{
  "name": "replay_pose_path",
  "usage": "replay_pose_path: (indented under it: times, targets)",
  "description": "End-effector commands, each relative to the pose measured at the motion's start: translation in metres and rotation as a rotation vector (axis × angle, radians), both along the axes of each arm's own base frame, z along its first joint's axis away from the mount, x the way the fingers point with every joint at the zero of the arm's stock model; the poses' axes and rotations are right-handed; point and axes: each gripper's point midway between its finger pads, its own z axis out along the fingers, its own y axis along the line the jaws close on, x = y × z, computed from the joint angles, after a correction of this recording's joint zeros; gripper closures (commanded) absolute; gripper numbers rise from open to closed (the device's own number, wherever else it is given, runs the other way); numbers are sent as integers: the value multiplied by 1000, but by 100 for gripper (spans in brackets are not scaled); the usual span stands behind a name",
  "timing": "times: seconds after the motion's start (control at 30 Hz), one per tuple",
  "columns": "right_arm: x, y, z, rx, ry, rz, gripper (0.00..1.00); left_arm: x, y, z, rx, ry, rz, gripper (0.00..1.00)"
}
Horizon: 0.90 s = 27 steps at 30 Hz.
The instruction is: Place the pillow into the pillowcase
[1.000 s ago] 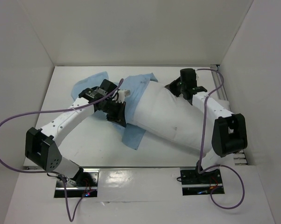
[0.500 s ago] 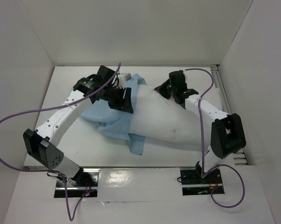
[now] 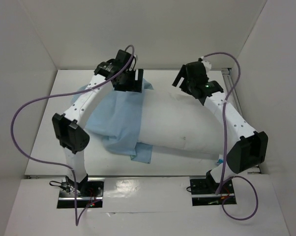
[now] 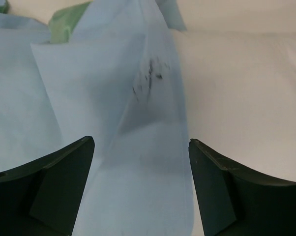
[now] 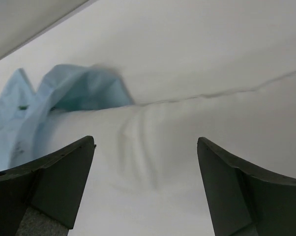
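The white pillow (image 3: 180, 123) lies slanted across the middle of the table, with a small blue label (image 3: 220, 161) at its near right corner. Its left end meets the light blue pillowcase (image 3: 113, 115), which lies crumpled, one flap under the pillow's near edge. Raised over the pillowcase's far edge, my left gripper (image 3: 134, 81) is open; the left wrist view shows blue cloth (image 4: 138, 147) below the left gripper (image 4: 140, 142), untouched, and a sea-green patch (image 4: 64, 22). Above the pillow's far end, my right gripper (image 3: 181, 78) is open too. From the right wrist, the right gripper (image 5: 145, 141) hangs over the pillow (image 5: 187, 98).
White walls (image 3: 148, 34) close in the table on the back and both sides. A metal rail (image 3: 231, 86) runs along the right edge. Purple cables (image 3: 20, 118) loop from both arms. Bare table (image 3: 59, 98) shows left of the pillowcase.
Both grippers were shut low on the cloth and pillow; they have let go, opened wide and risen toward the back wall. The pillow and pillowcase shifted left and now lie flatter.
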Motion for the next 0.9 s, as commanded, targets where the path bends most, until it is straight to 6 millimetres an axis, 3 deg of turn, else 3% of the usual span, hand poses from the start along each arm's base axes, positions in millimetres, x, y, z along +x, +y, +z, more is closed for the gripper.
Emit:
replay_pose_path:
  times: [0.0, 0.03, 0.07, 0.1, 0.2, 0.27, 0.3, 0.37, 0.4, 0.43, 0.47, 0.5, 0.53, 0.57, 0.6, 0.67, 0.73, 0.77, 0.87]
  targets:
    - [-33, -84, 1, -215, 107, -176, 8, 34, 4, -1, 23, -47, 138, 9]
    - [-41, -92, 3, -209, 112, -190, 6, 41, -3, -17, 47, -29, 137, 9]
    - [-48, -100, -3, -212, 144, -199, 6, 50, -5, -12, 36, -49, 153, 9]
    - [-56, -108, -11, -207, 171, -209, 5, 58, -12, -19, 47, -58, 164, 9]
    - [-73, -111, -32, -206, 235, -196, 2, 68, -20, -30, 64, -64, 168, 9]
    - [-83, -108, -40, -186, 260, -185, 1, 72, -21, -42, 80, -51, 160, 19]
    - [-90, -107, -56, -187, 300, -171, 1, 71, -29, -42, 54, -40, 137, 45]
    - [-99, -107, -64, -155, 317, -185, 1, 72, -38, -43, 28, -35, 88, 88]
    - [-98, -107, -66, -141, 297, -194, 1, 69, -43, -43, 12, -24, 60, 100]
    - [-107, -102, -87, -119, 327, -177, 6, 68, -57, -27, -67, -45, 10, 100]
    - [-109, -89, -93, -60, 319, -122, 17, 62, -67, -23, -81, -53, -55, 100]
    - [-110, -78, -88, 1, 273, -86, 36, 58, -72, -20, -106, -54, -92, 100]
    - [-102, -63, -94, 76, 215, -41, 78, 48, -87, -4, -159, -70, -171, 100]
    - [-98, -50, -89, 140, 181, 4, 95, 45, -92, -2, -180, -70, -203, 100]
    - [-94, -31, -78, 222, 153, 68, 100, 35, -108, 7, -209, -78, -262, 100]
    - [-79, -5, -48, 301, 58, 127, 100, 16, -133, 35, -309, -88, -374, 100]
    - [-66, 7, -23, 294, 8, 147, 100, -10, -156, 57, -395, -74, -470, 100]
    - [-63, 20, 15, 295, -59, 176, 100, -29, -168, 72, -464, -64, -546, 100]
    - [-56, 26, 45, 277, -128, 143, 100, -62, -193, 72, -558, 9, -644, 100]
